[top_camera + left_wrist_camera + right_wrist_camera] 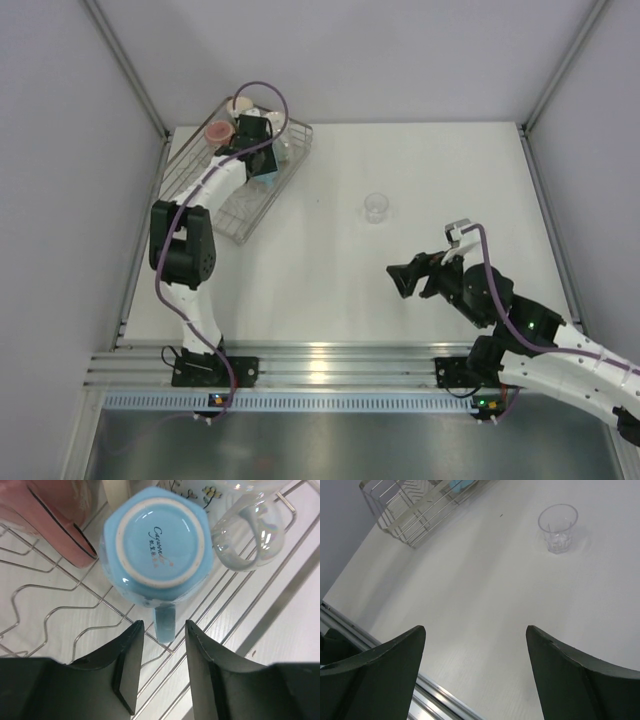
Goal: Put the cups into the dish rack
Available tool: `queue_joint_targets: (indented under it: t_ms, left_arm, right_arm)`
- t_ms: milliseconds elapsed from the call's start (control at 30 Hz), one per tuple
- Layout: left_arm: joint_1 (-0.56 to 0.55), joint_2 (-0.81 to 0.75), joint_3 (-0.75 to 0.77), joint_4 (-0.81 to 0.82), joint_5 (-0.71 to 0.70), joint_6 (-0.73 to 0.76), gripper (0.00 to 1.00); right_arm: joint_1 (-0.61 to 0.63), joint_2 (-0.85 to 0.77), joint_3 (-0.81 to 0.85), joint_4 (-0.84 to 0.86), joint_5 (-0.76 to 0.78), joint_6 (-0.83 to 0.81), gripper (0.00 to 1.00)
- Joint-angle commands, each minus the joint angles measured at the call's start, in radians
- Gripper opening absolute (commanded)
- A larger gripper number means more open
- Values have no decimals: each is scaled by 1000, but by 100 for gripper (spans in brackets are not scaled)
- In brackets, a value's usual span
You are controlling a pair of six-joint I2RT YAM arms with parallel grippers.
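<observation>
The dish rack [196, 176] stands at the far left of the table. In the left wrist view a light blue cup [157, 545] rests upside down on the rack wires [50, 587], with its handle [165, 622] pointing at my left gripper [164, 626]. That gripper is open, its fingertips on either side of the handle's end and apart from it. A pink-red mug [55, 520] lies to the left of the blue cup and a white mug [245, 535] to its right. One clear glass [376, 207] stands upright on the table. My right gripper [476, 630] hangs open and empty, short of the glass [558, 527].
A cream mug [238, 103] sits at the rack's far end. Grey walls close in the table on the left, right and back. An aluminium rail [330, 360] runs along the near edge. The rack [410, 515] shows at the upper left of the right wrist view.
</observation>
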Motion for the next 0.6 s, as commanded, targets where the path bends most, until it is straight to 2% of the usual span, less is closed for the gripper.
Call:
queue_joint_targets:
  t_ms: [0, 200, 267, 400, 433, 500, 567]
  left_arm:
    - [2, -125, 5, 30, 3, 0, 45]
    - [2, -223, -33, 12, 32, -14, 52]
    - [2, -294, -71, 10, 50, -20, 53]
    - [-1, -436, -186, 12, 165, -26, 55]
    - [-1, -464, -208, 10, 254, -23, 55]
    - [-5, -553, -283, 12, 317, -30, 57]
    - [-17, -649, -341, 13, 412, -61, 67]
  right_arm:
    - [14, 14, 58, -17, 2, 44, 83]
    - [14, -6, 20, -48, 81, 168, 82]
    - [16, -12, 16, -54, 65, 163, 83]
    - [14, 21, 78, -79, 11, 149, 84]
    - [14, 34, 94, -83, 2, 156, 84]
    - [16, 83, 126, -89, -39, 176, 99]
    - [14, 132, 169, -80, -65, 180, 99]
